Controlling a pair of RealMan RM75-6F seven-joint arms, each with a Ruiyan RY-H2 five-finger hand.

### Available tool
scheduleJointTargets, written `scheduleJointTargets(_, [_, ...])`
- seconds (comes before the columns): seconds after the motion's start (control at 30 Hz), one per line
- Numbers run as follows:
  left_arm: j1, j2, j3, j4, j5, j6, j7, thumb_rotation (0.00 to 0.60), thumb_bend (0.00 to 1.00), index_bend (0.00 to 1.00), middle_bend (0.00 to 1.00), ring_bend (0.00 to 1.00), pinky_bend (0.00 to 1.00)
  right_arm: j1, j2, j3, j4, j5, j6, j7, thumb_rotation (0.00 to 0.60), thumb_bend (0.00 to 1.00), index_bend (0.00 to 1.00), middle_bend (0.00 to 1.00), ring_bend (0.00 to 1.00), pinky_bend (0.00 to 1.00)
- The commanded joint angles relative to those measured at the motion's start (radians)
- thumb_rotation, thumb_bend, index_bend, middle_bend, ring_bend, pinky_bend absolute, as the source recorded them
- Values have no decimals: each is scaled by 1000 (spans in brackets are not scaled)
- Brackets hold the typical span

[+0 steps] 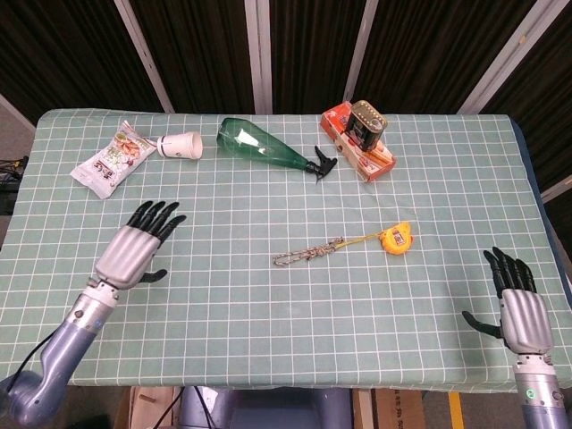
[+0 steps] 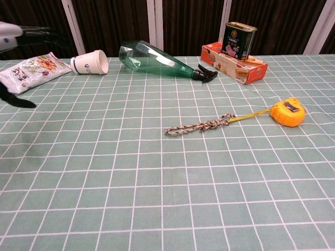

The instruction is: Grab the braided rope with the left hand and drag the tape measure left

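A short braided rope (image 1: 308, 254) (image 2: 199, 126) lies on the green checked cloth near the table's middle, joined by a thin yellow tape to an orange tape measure (image 1: 396, 238) (image 2: 287, 112) on its right. My left hand (image 1: 137, 248) hovers open over the left part of the table, fingers spread, well left of the rope; only its edge (image 2: 10, 42) shows in the chest view. My right hand (image 1: 519, 307) stays open at the near right corner, far from the tape measure.
Along the far edge lie a snack bag (image 1: 112, 158), a tipped paper cup (image 1: 181, 144), a green spray bottle (image 1: 266, 148) on its side, and a tin (image 1: 367, 121) on an orange box (image 1: 365, 154).
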Motion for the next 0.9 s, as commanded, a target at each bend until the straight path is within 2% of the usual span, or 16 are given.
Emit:
scheduleJointTargets(0.03, [-95,-70,-49,14,-89,-83,71,600,131,233,0,0,0,0,5,2,-4,8,-7,8,600,182,0,0,0,0])
scheduleJointTargets(0.2, [-195,-152,-76,57,-190,-152,141,600,179,350,0,0,0,2,13,8,-13,27,-22,27,600,183,0,0,0,0])
scheduleJointTargets(0.37, [-284,-232,-87,105,-274,-189,207,600,245,415,0,0,0,3,18,8,-20,32,-33,37,600,183,0,0,0,0])
scheduleJointTargets(0.6, [-383,-336,-86,190,-373,-205,273,600,346,461,0,0,0,5,26,12,-29,53,-51,54,600,182,0,0,0,0])
scheduleJointTargets(0.9, [-462,-421,-60,279,-469,-205,328,600,414,490,0,0,0,7,36,13,-41,65,-67,72,600,182,0,0,0,0])
